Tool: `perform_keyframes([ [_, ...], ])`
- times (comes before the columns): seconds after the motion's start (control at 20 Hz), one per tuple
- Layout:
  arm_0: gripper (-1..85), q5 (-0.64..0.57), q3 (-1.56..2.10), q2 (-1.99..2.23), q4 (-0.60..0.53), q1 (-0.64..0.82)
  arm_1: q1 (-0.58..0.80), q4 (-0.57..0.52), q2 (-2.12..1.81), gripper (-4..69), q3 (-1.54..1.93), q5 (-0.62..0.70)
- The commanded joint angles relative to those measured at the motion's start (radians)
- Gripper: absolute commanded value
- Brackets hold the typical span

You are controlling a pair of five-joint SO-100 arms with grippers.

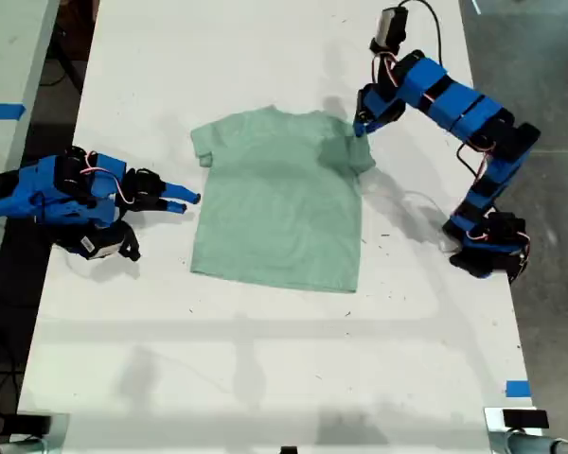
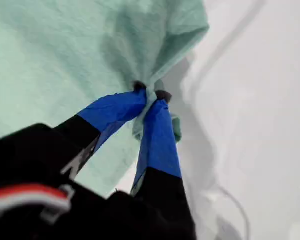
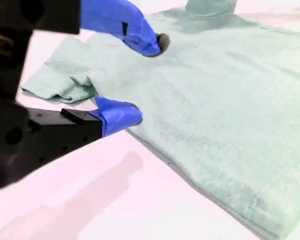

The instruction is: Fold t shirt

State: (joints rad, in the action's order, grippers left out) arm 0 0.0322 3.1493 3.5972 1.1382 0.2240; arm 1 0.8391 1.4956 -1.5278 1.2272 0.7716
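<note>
The t shirt [image 1: 279, 203] is lying flat in the middle of the white tabletop [image 1: 265, 359], neck pointing away toward the top of the exterior view. My first gripper [image 2: 150, 96] is pinching the sleeve on the exterior view's right, and its fingers [image 2: 115, 111] are squeezing tight on a little bunch of cloth. My second gripper [image 3: 140, 80] is sitting low by the shirt's other side, on the exterior view's left. Its fingers [image 3: 117, 116] are wide apart and holding nothing.
</note>
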Motion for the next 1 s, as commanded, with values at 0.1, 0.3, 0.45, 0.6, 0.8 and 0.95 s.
perform_keyframes([
  [0.1,18.0,0.014,-0.009,0.008,-0.021,0.008,-0.196,-0.097,-0.041,1.4,-0.169,-0.04],
  [0.3,18.0,0.014,-0.009,0.008,-0.021,0.008,-0.33,-0.25,0.078,1.4,-0.166,-0.063],
  [0.45,18.0,0.014,-0.009,0.008,-0.021,0.008,-0.391,-0.313,0.209,1.4,-0.215,-0.075],
  [0.6,18.0,0.014,-0.009,0.008,-0.021,0.008,-0.428,-0.339,0.333,1.4,-0.284,-0.077],
  [0.8,18.0,0.014,-0.009,0.008,-0.021,0.008,-0.426,-0.29,0.334,20.4,-0.314,-0.087],
  [0.95,18.0,0.014,-0.009,0.008,-0.021,0.008,-0.393,-0.173,0.178,17.9,-0.31,-0.107],
])
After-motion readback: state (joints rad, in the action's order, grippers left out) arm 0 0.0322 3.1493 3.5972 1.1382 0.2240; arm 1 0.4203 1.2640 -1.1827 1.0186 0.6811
